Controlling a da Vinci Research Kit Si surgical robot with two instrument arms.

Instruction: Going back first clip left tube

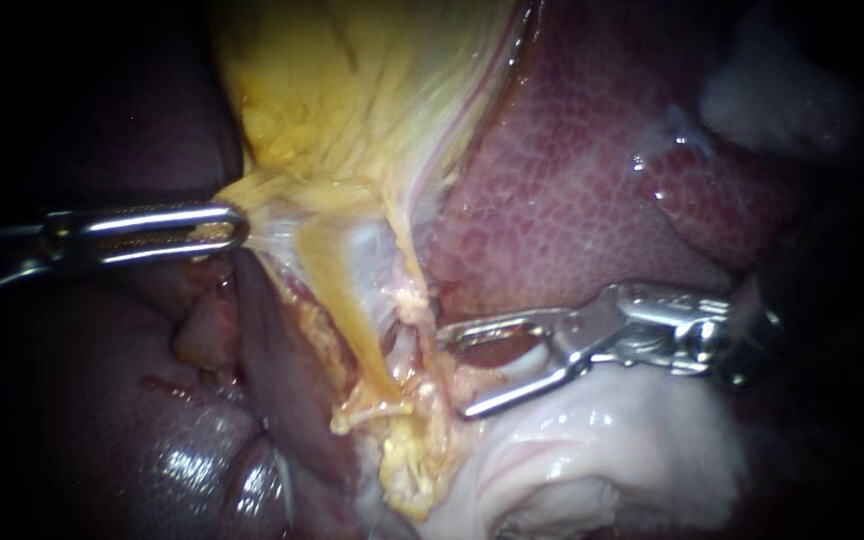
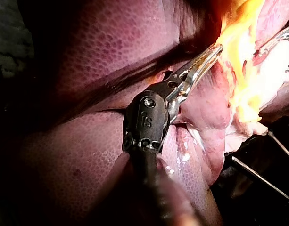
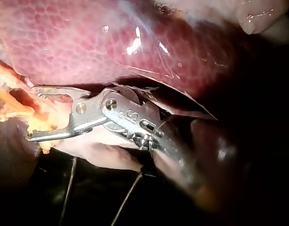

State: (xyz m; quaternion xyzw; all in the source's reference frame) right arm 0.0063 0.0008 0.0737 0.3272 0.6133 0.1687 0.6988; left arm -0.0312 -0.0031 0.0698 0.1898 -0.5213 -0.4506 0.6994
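Observation:
My left instrument (image 1: 224, 228) comes in from the left, its jaws shut on the edge of the yellow gallbladder (image 1: 352, 110) and holding it taut; the left wrist view shows the same jaws (image 2: 208, 56) at the yellow tissue. Below the gallbladder a yellow tube (image 1: 352, 310) and a thinner pale tube (image 1: 407, 265) run down into ragged yellow fat. My right instrument (image 1: 455, 372) stands just right of these tubes with its jaws wide open and nothing held. In the right wrist view its jaws (image 3: 31, 113) gape beside orange tissue. I see a pale clip across the lower end of the yellow tube.
Dark red liver (image 1: 572, 190) fills the upper right and lies behind the right instrument. White glistening tissue (image 1: 592, 450) sits under the right instrument. More dark liver (image 1: 152, 420) lies at the lower left, under the left instrument.

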